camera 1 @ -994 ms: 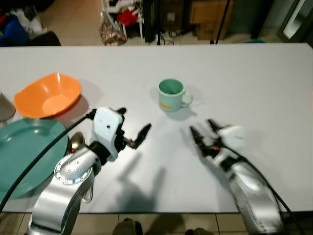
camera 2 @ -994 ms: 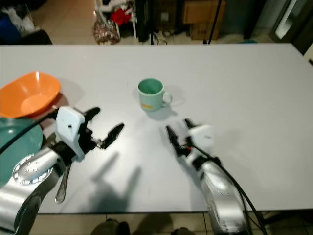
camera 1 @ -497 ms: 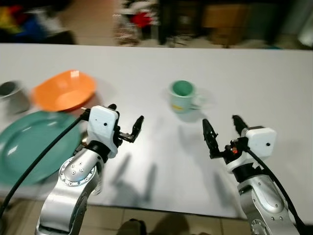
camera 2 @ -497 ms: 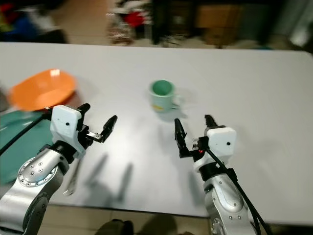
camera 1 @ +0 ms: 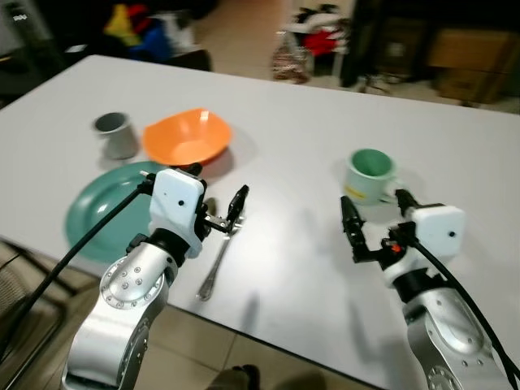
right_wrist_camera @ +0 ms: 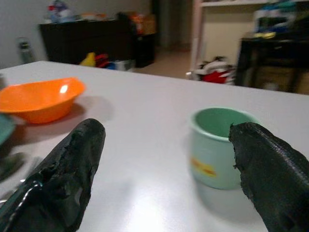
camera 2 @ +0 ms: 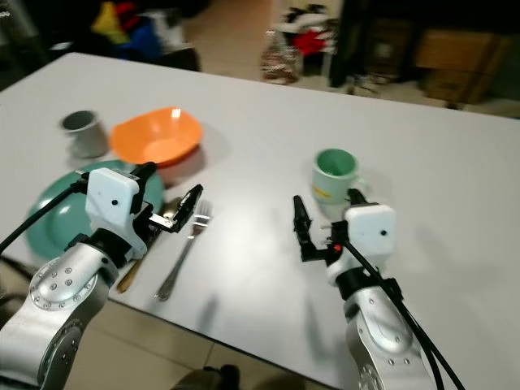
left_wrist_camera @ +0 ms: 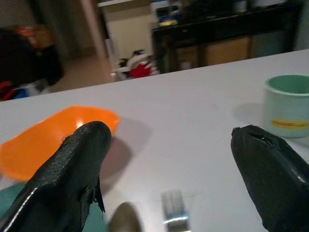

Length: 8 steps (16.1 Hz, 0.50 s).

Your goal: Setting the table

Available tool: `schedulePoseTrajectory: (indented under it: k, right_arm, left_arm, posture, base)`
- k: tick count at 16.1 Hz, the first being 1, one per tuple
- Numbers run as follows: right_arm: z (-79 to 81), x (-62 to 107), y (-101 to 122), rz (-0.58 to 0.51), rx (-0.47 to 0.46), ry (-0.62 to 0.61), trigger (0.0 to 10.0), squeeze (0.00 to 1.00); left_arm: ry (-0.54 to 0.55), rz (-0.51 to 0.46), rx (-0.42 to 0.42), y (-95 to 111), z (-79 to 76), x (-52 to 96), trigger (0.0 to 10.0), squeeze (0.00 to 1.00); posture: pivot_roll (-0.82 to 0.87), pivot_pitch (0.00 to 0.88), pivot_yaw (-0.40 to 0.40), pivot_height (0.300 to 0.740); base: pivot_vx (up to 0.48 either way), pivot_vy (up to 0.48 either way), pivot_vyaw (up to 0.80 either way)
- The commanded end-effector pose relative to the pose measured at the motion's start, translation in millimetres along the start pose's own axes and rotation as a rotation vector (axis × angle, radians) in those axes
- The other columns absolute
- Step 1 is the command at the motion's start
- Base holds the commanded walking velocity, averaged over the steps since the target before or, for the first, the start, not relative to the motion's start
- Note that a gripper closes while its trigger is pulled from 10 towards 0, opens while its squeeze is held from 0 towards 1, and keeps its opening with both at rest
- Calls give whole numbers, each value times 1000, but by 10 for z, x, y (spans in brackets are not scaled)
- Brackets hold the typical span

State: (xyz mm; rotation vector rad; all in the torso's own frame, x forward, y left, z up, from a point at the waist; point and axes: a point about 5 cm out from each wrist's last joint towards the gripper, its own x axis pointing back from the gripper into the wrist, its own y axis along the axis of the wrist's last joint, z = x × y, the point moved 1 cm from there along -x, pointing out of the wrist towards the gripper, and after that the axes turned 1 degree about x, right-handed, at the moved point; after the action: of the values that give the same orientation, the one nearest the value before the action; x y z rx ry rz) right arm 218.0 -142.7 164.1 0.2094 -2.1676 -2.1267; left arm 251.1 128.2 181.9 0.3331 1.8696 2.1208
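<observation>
A mint-green mug [camera 1: 370, 175] stands upright on the white table [camera 1: 284, 162], just beyond my right gripper [camera 1: 378, 218], which hovers open and empty close to it. My left gripper [camera 1: 218, 191] is open too, held above a fork [camera 1: 218, 256] and a spoon [camera 1: 208, 209] that lie beside a teal plate [camera 1: 97, 219]. An orange bowl [camera 1: 187, 138] and a grey cup [camera 1: 116, 134] sit behind the plate. In the left wrist view the orange bowl [left_wrist_camera: 53, 140], fork tines [left_wrist_camera: 174, 212] and mug [left_wrist_camera: 287, 111] lie ahead. The right wrist view has the mug [right_wrist_camera: 217, 147] between the open fingers.
The table's near edge [camera 1: 268, 341] runs diagonally below my arms, with tiled floor under it. Beyond the far edge are cardboard boxes [camera 1: 471, 61], dark furniture and scattered colourful items [camera 1: 150, 32]. Bare tabletop lies between fork and mug.
The camera has swung left and back, bringing the grey cup, whole plate and fork into view. Both arms have risen a little with fingers open.
</observation>
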Motion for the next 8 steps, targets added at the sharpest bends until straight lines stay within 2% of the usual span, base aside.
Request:
schedulePoseTrajectory:
  k: [1,5,8]
  right_arm:
    - [28,4,62,-13,-13,27,10000,1000]
    - [-18,49,-4,35,-41,23,10000,1000]
    - [10,26,33,30,-47,42,10000,1000]
  left_arm:
    - [26,1,-4,13,57,16,10000,0]
    - [63,20,-38,-34,108,25,10000,0]
    - [62,15,-31,-27,95,33,10000,0]
  posture:
    - [15,17,81,740]
    - [27,27,63,740]
    - [28,39,64,740]
  base:
    - [0,0,800]
    - [0,0,800]
    - [0,0,800]
